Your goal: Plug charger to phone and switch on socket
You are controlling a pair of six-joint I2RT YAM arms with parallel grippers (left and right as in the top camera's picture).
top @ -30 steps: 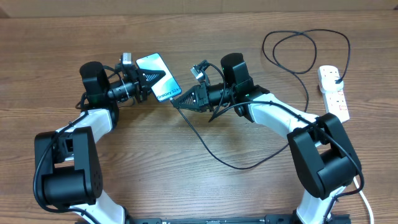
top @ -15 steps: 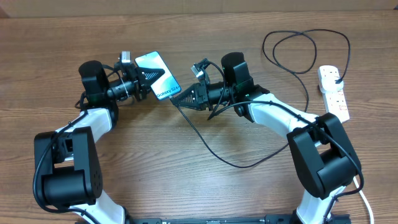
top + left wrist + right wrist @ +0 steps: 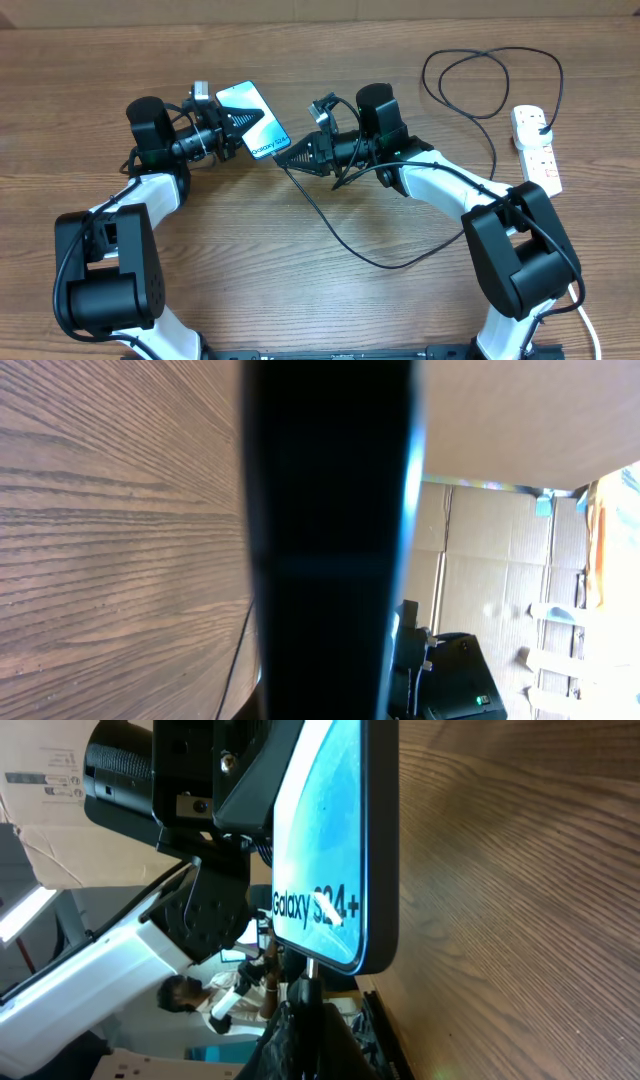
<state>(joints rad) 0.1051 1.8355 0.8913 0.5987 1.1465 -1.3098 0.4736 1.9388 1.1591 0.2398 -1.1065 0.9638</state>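
The phone (image 3: 254,118), clamped in the left end effector (image 3: 238,127), is pointed lengthwise at the right end effector (image 3: 290,158), closed on the charger (image 3: 385,267) tip just beside its short edge.

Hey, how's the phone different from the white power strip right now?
The phone is clamped in the left hand; the power strip lies flat near the table's right edge, touched by neither hand. The phone's face is teal with dark edges; the strip is white. Both are slim rectangles, and the black charger leads from the strip toward the phone.
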